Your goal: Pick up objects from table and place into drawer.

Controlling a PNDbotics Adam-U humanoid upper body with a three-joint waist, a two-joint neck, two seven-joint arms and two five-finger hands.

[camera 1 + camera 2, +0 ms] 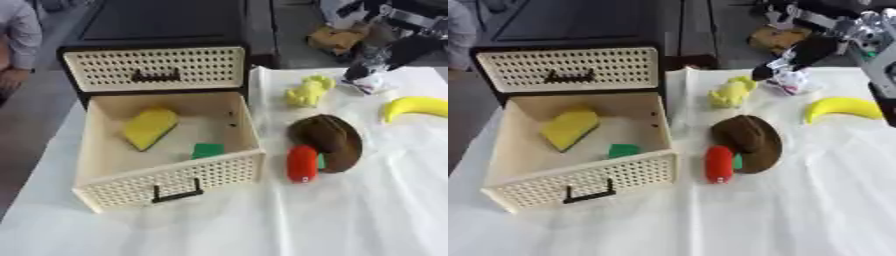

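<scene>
The drawer is pulled open at the near left of the white-covered desk, and a yellow sponge and a small green block are held inside it. To its right, a brown hat, a red cylinder, a pale yellow toy and a banana are laid on the desk. At the far right, a white crumpled packet lies on the desk, the right hand open above the desk. The left hand is not seen.
</scene>
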